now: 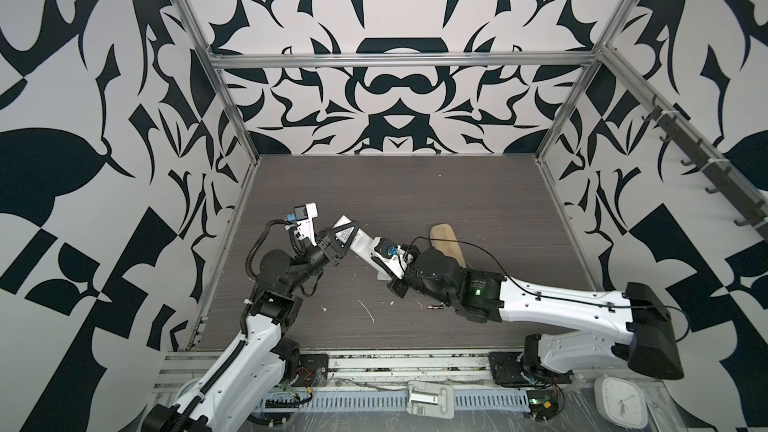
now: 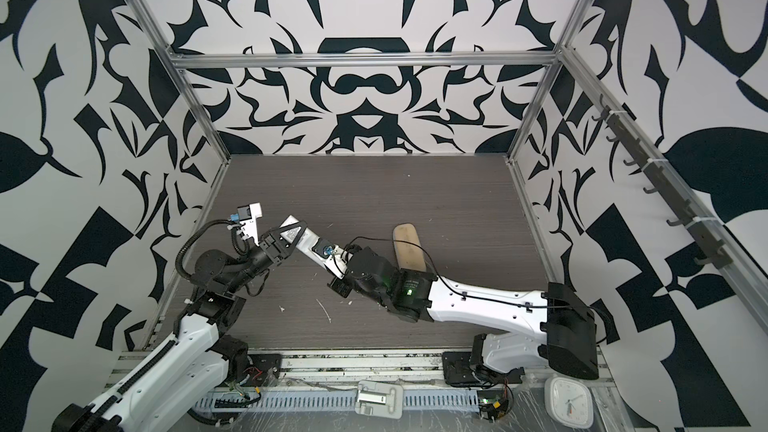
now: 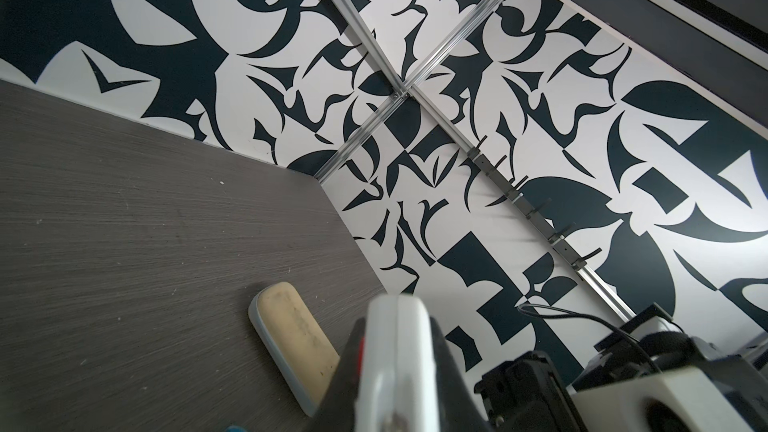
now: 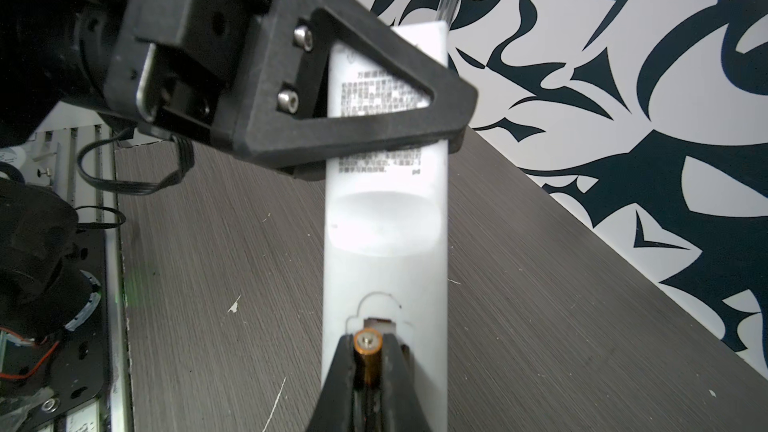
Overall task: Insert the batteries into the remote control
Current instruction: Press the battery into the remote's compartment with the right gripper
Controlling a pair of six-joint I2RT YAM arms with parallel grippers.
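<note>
Nearest the front edge of the tabletop, a loose battery lies flat right beside the right arm. A few white scraps are scattered off to its left.

A bit further in, the right end effector is pinching the second battery between its fingertips. It has a gold-ish body, and its metal tip sits right at the notch-shaped opening in the back of the remote control. Whether the tip is actually inside can't be told from the wrist view.

The remote control is up off the tabletop, plain white back facing the right wrist camera, running diagonally between the two arms in both top views. The left end effector is clamped on its far end, over the printed label — black triangular fingers pressed against both faces.

Behind the right arm, a tan oblong case lies flat on the tabletop, apart from the remote control. Past that it's bare grey wood up to the black-and-white patterned back wall.
</note>
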